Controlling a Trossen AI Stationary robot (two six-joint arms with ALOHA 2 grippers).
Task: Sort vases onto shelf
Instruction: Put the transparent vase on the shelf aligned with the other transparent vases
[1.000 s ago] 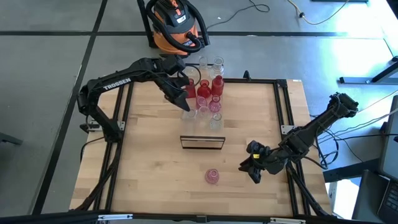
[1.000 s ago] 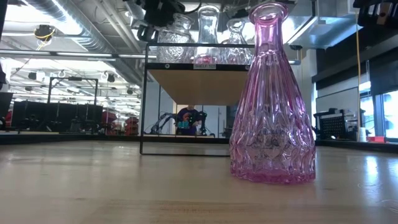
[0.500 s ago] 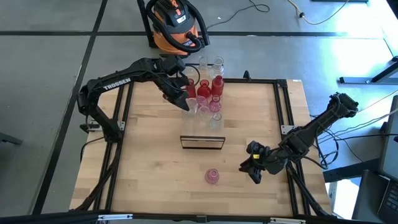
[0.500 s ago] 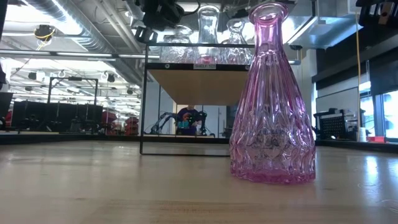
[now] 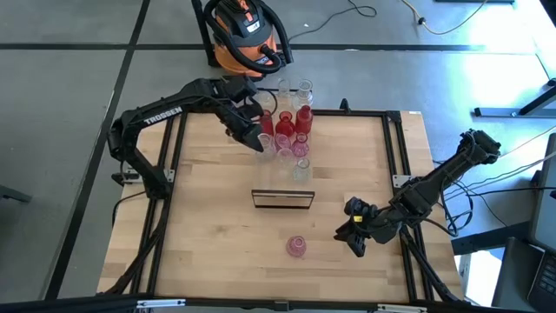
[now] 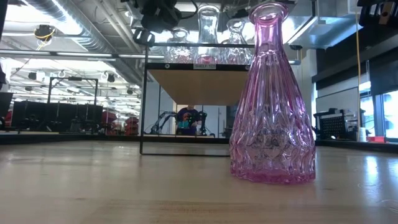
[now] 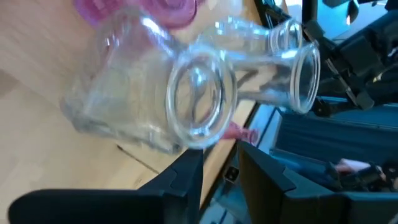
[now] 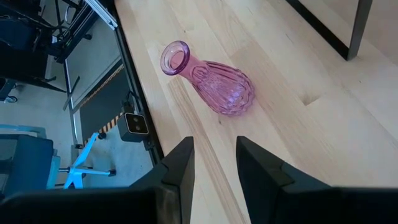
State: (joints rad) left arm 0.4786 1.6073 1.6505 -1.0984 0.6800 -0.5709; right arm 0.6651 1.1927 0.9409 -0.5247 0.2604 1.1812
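A group of red (image 5: 285,127), pink (image 5: 301,149) and clear (image 5: 305,88) vases stands on the shelf (image 6: 199,78), whose dark front edge (image 5: 282,199) shows in the high view. My left gripper (image 5: 258,142) hovers open at the group's left side. Its fingertips (image 7: 221,168) are just short of the mouth of a clear vase (image 7: 143,87) that stands on the shelf top. One pink vase (image 5: 296,246) stands upright on the table near the front edge. My right gripper (image 5: 347,233) waits open to the right of that vase, which shows beyond its fingers (image 8: 214,81). My left gripper's fingers are apart with nothing between them. One fingertip (image 7: 191,163) lies right by the clear vase's rim (image 7: 198,144), and I cannot tell whether it touches.
An orange shop vacuum (image 5: 248,35) stands beyond the table's far edge. Black frame rails (image 5: 395,148) run along the table's sides. Bare tabletop lies left of and in front of the shelf. A person (image 6: 188,118) shows far behind the table.
In the low view, the clear vase at the shelf's left end has come down a little from a raised, tilted pose. It now stands upright on the shelf under my left gripper. My right gripper and the pink vase on the table have kept still.
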